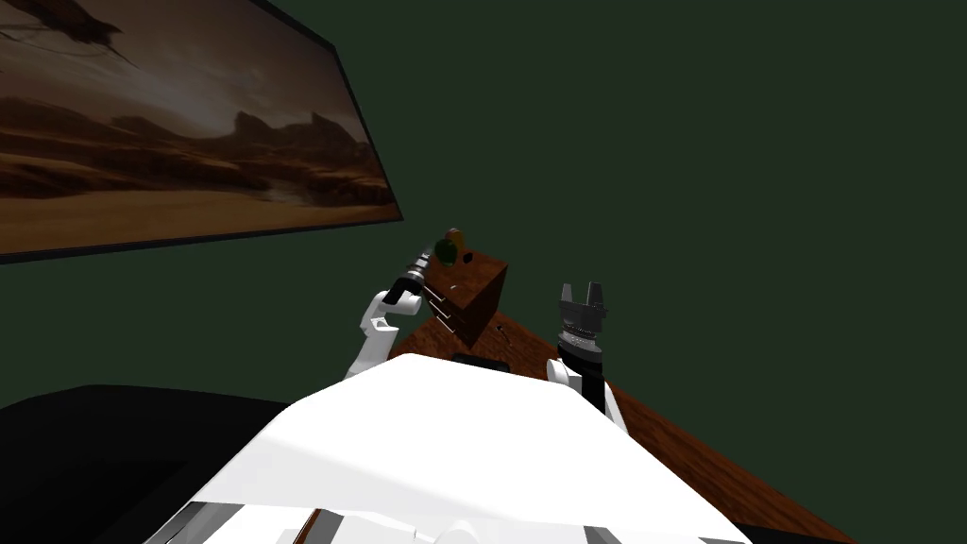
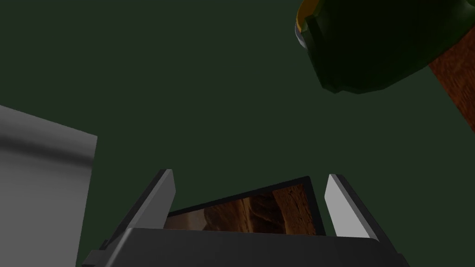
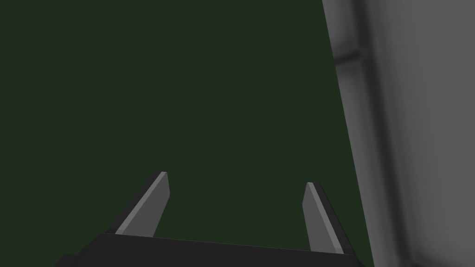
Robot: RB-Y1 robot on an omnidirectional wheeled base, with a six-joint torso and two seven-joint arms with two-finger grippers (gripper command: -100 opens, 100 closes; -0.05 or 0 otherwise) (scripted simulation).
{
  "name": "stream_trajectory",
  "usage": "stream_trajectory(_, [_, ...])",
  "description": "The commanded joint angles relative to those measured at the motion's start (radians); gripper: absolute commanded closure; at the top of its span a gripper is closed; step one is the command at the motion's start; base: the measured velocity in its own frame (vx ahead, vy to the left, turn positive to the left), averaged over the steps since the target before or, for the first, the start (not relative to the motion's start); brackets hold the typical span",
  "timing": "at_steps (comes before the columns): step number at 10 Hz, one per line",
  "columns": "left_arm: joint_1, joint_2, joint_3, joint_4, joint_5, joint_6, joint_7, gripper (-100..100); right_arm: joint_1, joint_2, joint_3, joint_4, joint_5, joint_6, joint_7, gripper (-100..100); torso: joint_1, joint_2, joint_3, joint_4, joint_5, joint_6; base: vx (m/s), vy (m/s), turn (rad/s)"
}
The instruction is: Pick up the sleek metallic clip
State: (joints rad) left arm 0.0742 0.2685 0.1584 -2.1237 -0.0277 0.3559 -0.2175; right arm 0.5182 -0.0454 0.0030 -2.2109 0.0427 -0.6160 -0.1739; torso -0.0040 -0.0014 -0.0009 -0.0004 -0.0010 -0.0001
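Holds the left gripper (image 2: 250,178) open and empty, close beside the green object (image 2: 366,51) atop the wooden box (image 1: 477,288), so risks knocking it off with any careless swing. Carries the right gripper (image 1: 583,288) open too, above the table (image 1: 675,453). Cannot make out the clip for sure: perhaps the dark speck (image 1: 500,328) on the table, just right of the box.

A drawer box (image 1: 472,295) stands on the table (image 1: 699,453); a rounded object (image 1: 446,249) sits on top of it; a framed picture (image 1: 170,123) hangs on the wall (image 1: 661,142) to the left; the left gripper (image 1: 430,253) is just beside the object, the right gripper (image 1: 584,288) right of the box
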Motion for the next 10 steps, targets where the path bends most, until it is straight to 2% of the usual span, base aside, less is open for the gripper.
stream_trajectory(1, [0.0, 0.006, 0.004, 0.001, 0.005, 0.048, -0.003, -100, 0.0, 0.0, 0.0, 0.0, 0.0, 0.0, 0.0, 0, 0.0, 0.0, 0.0, 0.0, 0.0, 0.0, 0.013, -0.035, 0.001])
stream_trajectory(2, [-0.026, 0.02, 0.019, 0.022, 0.017, 0.077, -0.028, -100, 0.0, 0.0, 0.0, 0.0, 0.0, 0.0, 0.0, 0, 0.002, 0.0, 0.0, 0.0, 0.0, 0.0, 0.022, -0.07, -0.007])
stream_trajectory(4, [-0.026, 0.02, 0.019, 0.022, 0.017, 0.13, -0.028, -100, 0.0, 0.0, 0.0, 0.0, 0.0, 0.0, 0.0, 0, -0.001, 0.0, 0.0, 0.0, 0.0, 0.0, 0.017, -0.057, 0.003])
stream_trajectory(5, [-0.05, 0.034, 0.033, 0.044, 0.03, 0.161, -0.054, -100, 0.0, 0.0, 0.0, 0.0, 0.0, 0.0, 0.0, 0, 0.002, 0.0, 0.0, 0.0, 0.0, 0.0, 0.019, -0.066, -0.015])
stream_trajectory(7, [-0.05, 0.034, 0.033, 0.044, 0.03, 0.222, -0.054, -100, 0.0, 0.0, 0.0, 0.0, 0.0, 0.0, 0.0, 0, 0.0, -0.001, 0.0, 0.0, 0.0, 0.0, 0.025, -0.053, 0.002])
stream_trajectory(8, [-0.073, 0.047, 0.047, 0.065, 0.044, 0.252, -0.08, -100, 0.0, 0.0, 0.0, 0.0, 0.0, 0.0, 0.0, 0, 0.002, 0.0, 0.0, 0.0, 0.0, 0.0, 0.027, -0.07, -0.02])
stream_trajectory(10, [-0.073, 0.047, 0.047, 0.065, 0.044, 0.315, -0.08, -100, 0.0, 0.0, 0.0, 0.0, 0.0, 0.0, 0.0, 0, 0.0, -0.001, 0.0, 0.0, 0.0, 0.0, 0.022, -0.053, -0.002])
